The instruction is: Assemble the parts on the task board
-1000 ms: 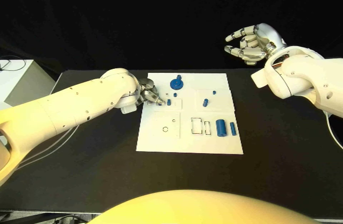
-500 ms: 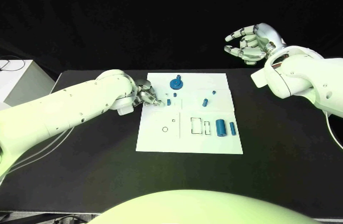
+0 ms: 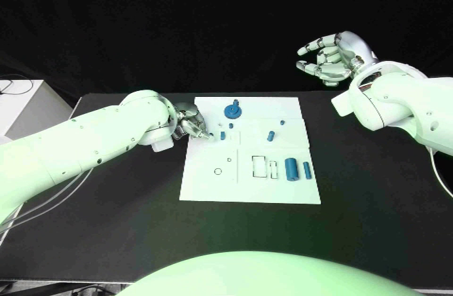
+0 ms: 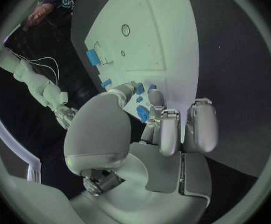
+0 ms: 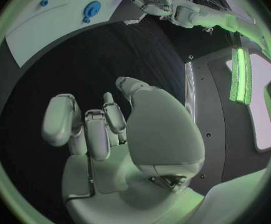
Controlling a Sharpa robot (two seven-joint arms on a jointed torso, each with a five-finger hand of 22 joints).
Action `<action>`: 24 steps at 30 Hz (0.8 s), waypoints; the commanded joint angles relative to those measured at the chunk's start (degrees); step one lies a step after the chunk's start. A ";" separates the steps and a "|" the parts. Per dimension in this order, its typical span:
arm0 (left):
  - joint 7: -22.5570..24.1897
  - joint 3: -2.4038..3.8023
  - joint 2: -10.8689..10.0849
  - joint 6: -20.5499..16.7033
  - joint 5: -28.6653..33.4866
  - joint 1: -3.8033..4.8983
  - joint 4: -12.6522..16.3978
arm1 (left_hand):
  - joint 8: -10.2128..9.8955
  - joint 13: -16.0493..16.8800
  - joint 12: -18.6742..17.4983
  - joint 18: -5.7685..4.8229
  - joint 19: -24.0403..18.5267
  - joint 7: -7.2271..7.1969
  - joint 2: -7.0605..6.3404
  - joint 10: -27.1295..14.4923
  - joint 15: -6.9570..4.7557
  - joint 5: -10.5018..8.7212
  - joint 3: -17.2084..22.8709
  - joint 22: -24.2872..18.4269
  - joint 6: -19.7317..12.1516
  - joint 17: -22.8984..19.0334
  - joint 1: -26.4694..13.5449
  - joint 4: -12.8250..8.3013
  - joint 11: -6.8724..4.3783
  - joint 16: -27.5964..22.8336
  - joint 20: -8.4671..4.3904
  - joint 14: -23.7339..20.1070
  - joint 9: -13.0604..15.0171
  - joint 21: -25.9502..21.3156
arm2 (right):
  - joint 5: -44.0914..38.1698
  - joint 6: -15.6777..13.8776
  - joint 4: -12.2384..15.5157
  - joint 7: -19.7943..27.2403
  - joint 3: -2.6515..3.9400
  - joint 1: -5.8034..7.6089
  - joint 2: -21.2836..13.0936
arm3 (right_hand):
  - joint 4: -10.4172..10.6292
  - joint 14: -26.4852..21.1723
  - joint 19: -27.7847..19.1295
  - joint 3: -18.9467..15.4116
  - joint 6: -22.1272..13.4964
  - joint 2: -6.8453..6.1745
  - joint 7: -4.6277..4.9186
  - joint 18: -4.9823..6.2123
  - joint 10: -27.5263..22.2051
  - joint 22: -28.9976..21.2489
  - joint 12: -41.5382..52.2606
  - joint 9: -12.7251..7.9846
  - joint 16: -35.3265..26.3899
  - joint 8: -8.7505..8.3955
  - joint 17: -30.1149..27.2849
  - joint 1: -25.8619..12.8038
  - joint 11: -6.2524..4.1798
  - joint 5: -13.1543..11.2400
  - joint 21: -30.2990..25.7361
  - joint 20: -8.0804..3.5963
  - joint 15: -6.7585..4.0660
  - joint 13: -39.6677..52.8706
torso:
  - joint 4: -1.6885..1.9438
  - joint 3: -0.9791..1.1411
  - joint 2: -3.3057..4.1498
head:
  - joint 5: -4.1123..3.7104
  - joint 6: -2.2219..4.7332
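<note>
While the right hand [image 3: 330,58] just hangs in the air past the far right corner of the table [image 3: 378,198], fingers loosely curled around nothing, the left hand [image 3: 192,124] is the one doing the job, down at the left edge of the task board [image 3: 250,191]. Its fingers are bunched up near a small blue peg [image 3: 222,135], and honestly I can't tell if it's got hold of anything: the wrist view shows fingertips [image 4: 162,115] hovering close to a few blue bits, not clearly closed on one.

Remaining parts: a blue round knob [image 3: 232,111] near the far edge, a short pin [image 3: 271,136] mid-board, and two cylinders [image 3: 298,169] by the rectangular slots on the right.

My take: go slow here, open the fingertips either side of the peg before moving clear, and keep it upright so it stays in place. Rushing probably knocks it over.
</note>
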 commanded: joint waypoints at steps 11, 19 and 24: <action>12.76 4.00 -3.42 -4.83 2.53 -0.93 3.92 | -1.71 -10.46 -9.25 7.01 -20.46 2.52 0.61 -14.23 2.67 0.52 11.90 -36.13 -3.14 -15.63 11.72 -5.01 2.50 -28.39 1.76 -16.06 -5.10 -32.14 | -0.45 0.42 -0.09 0.63 0.01 -0.07 -0.28 | -0.06 3.50 -0.36 0.40 -0.47 -0.03 0.11 0.56 -0.32 0.02 -0.29 -0.10 -0.20 0.18 4.84 -0.47 0.03 0.20 -0.22 -0.04 -0.04 -0.06 | 0.08 0.04 -0.01 | -0.22 0.80; 22.81 3.85 -2.03 -10.20 1.27 -0.96 2.53 | -10.51 -23.42 -22.52 7.15 -22.38 3.77 2.58 -13.95 3.66 -0.38 13.09 -35.12 -1.70 -26.00 11.53 -11.06 3.79 -37.46 2.48 -22.11 -16.53 -32.21 | -0.27 0.11 -0.84 0.85 0.01 -0.07 -0.12 | -0.51 2.56 -1.68 1.03 -0.76 -0.12 0.13 1.28 -3.64 -2.74 -2.71 -0.13 -2.24 0.32 1.95 -0.51 0.01 0.25 -3.85 -0.03 -0.07 -3.65 | -0.01 0.01 0.00 | -0.11 1.58; 27.65 2.52 -0.20 -14.12 -2.04 -0.87 0.33 | -13.27 -26.19 -24.99 7.12 -20.69 2.70 1.72 -11.68 3.38 -2.57 11.51 -34.70 1.08 -26.36 9.53 -10.75 3.27 -36.35 2.59 -19.77 -19.68 -31.45 | 0.04 0.03 -1.29 1.08 0.01 -0.07 0.05 | -1.03 0.43 -4.81 2.46 -1.05 -0.56 -0.11 2.90 -11.79 -10.00 -11.23 -0.06 -7.70 0.85 -4.49 -1.01 -0.28 0.21 -13.48 -0.31 -0.44 -15.27 | 0.09 0.04 -0.04 | -0.24 2.31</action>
